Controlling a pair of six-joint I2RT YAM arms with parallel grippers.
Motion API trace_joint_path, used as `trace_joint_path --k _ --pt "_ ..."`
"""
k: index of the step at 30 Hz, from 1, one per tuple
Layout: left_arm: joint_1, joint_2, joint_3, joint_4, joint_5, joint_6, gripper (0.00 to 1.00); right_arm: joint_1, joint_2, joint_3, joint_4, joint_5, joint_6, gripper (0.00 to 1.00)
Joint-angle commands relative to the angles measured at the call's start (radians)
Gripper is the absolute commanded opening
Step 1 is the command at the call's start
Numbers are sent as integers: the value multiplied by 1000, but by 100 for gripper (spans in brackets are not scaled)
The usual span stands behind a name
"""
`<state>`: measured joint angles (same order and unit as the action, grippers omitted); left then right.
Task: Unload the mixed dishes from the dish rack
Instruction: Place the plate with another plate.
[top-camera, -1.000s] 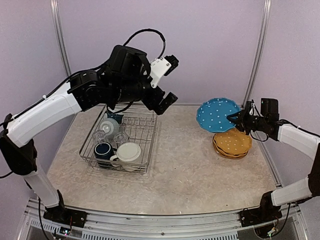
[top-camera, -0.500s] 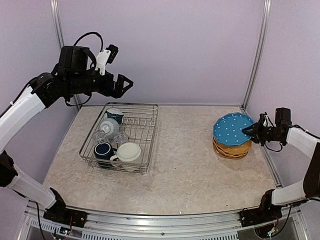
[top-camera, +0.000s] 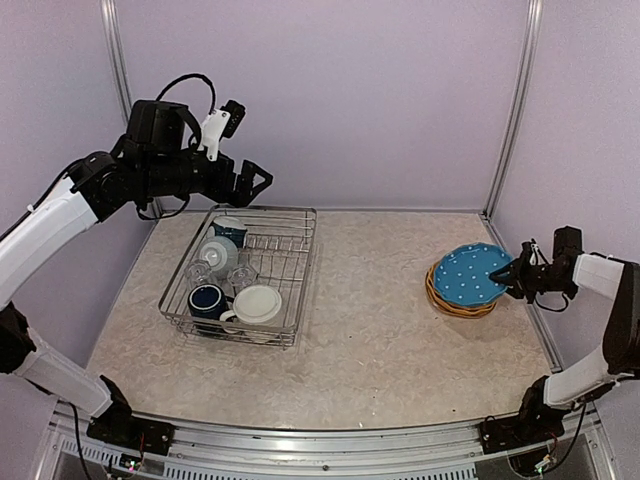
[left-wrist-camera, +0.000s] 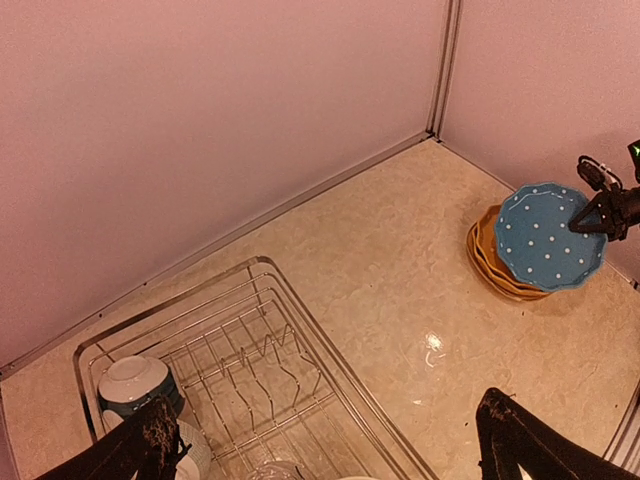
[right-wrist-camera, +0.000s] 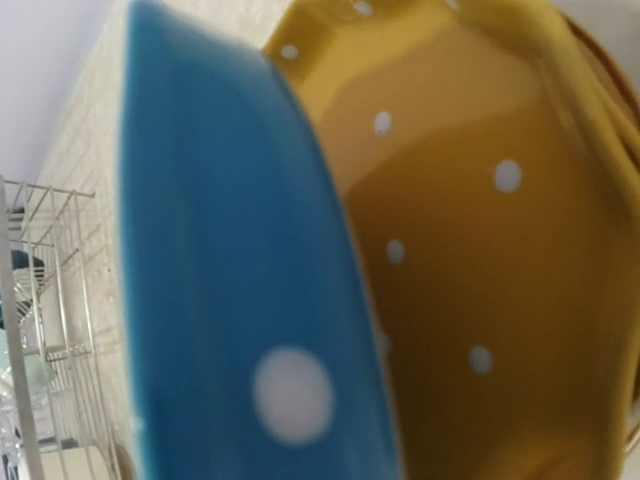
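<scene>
I am in the middle of setting down a plate. My right gripper (top-camera: 518, 277) is pinched narrow on the rim of the blue plate (top-camera: 470, 276), which hangs tilted just over the yellow-orange plates (top-camera: 452, 306) stacked at the right side of the table (top-camera: 380, 350). My wrist view shows the blue plate (right-wrist-camera: 220, 250) at an angle to the top yellow one (right-wrist-camera: 480, 250), and I cannot tell whether they touch. I judge the next move is to lower and level the plate onto the stack, then let go gently so it does not slide off.

My left gripper (top-camera: 248, 186) is spread wide and holds nothing, raised above the far end of the dish rack (top-camera: 306, 262). The plate slots look bare. On the rack's left side sit a navy mug (top-camera: 207, 298), a cream mug (top-camera: 258, 304), a dark blue bowl (top-camera: 231, 230) in the far corner, a pale round piece (top-camera: 218, 254) beside it that I cannot name, and clear glasses (top-camera: 198, 270). I judge these are left to unload, so my left gripper must come down on one of them
</scene>
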<state>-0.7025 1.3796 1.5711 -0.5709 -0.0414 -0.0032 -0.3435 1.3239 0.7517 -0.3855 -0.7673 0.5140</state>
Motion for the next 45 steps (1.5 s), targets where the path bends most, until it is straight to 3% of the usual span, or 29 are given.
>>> trace_joint_path --k 1,13,21,27,32,38,45 --pt "-19 -2 -13 13 -22 24 99 -9 25 72 -1 -18 -78 5" --pt "-46 32 -29 18 -60 51 99 -8 116 137 -51 -15 -161 14" --pt "-60 43 -27 14 -73 56 99 -9 141 132 -37 22 -174 32" --pt "-85 56 -23 7 -115 69 99 -5 126 183 -112 174 -223 48" --pt "-93 57 -20 5 -137 73 99 0 109 165 -112 210 -225 61" --pt "-92 58 -9 -3 -162 59 99 19 83 138 -91 222 -211 68" --pt "-76 117 58 -62 -260 7 99 30 97 95 -20 142 -190 69"
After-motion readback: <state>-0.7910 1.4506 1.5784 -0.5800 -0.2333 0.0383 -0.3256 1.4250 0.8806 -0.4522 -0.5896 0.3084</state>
